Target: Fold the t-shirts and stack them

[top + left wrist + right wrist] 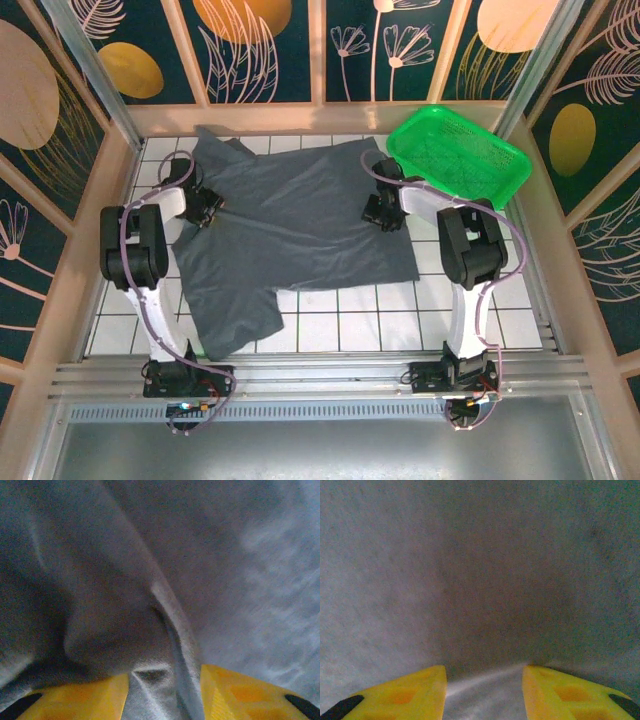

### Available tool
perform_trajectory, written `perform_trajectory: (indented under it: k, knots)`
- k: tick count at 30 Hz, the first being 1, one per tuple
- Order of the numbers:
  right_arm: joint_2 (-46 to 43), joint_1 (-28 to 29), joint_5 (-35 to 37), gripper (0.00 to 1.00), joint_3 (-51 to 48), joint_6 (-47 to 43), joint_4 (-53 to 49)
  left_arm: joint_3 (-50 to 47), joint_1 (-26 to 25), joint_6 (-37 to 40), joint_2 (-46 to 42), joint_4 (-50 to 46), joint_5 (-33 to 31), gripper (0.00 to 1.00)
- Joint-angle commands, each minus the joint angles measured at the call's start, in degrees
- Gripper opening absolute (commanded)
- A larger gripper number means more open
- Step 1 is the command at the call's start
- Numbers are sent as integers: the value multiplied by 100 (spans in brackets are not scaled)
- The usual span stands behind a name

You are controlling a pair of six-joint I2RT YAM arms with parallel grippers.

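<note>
L gripper [207, 212] sat low on the left edge of the t-shirt [300, 230], per the top cam. On the L wrist cam its yellow fingers [85, 700] stood partway apart, w/ a raised fold of the grey cloth running down btwn them. The cloth also bunched into a hump just ahead of the left-hand finger. Whether the jaws pinched that fold or only sat round it, I couldn't tell.

R gripper [381, 214] was down on the shirt's right half, toward its far right corner. It was near the green basket [470, 165] but apart from it. On the R wrist cam the fingers [402, 697] were also partway apart, w/ a paler strip of cloth lying in the gap. Grey fabric rose close in front of them. Grip or no grip, couldn't tell there either.

T-shirt lay spread over the white tiled table [420, 320], covering the middle and far part, and was wider than the basket. It was mostly flat w/ a few soft creases. One flap reached toward the near edge at lower left. A smaller bit poked out at the far left, by the back wall. The basket sat at the far right corner, its left rim just beside the shirt's far right corner. Both arms were bent, elbows pointing outward, bases at the near edge.
</note>
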Motion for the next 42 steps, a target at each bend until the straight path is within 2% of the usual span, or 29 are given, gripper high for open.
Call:
perform_trajectory:
  k: [1,7,9,11,14,20,26,30,33,37,42]
  knots:
    - [511,-172,209,45,470,42,-433,581,149,454,852,-335,-99,46]
    - [1200,-355,72,45,1562,-108,-748,2224,177,820,1584,-851,-22,53]
    - [1300,-378,72,46,1887,-249,-807,2488,176,799,1565,-1082,-115,55]
    - [1245,-375,19,48,2054,-396,-793,2418,177,761,1248,-1257,-440,64]
    - [893,-341,-25,51,2068,-510,-698,1808,173,689,379,-1362,-1049,69]
    - [-189,-254,-23,55,1462,-442,-573,-179,57,391,-1494,-1363,-1689,69]
    - [-1614,-136,-387,55,-307,-100,-228,-2158,-71,181,-3014,-1603,-1473,65]
    - [-2455,-131,-513,54,-1448,132,-273,-3138,-272,35,-3929,-1967,-1228,61]
    - [-2954,-134,-551,54,-2087,218,-346,-3570,-333,-81,-4413,-2305,-1275,61]
    - [-3261,-153,-620,54,-2533,240,-304,-3624,-333,-223,-4699,-2287,-1581,60]
    - [-3328,-328,-601,52,-2839,218,-372,-3899,-350,-594,-4856,-2398,-903,55]
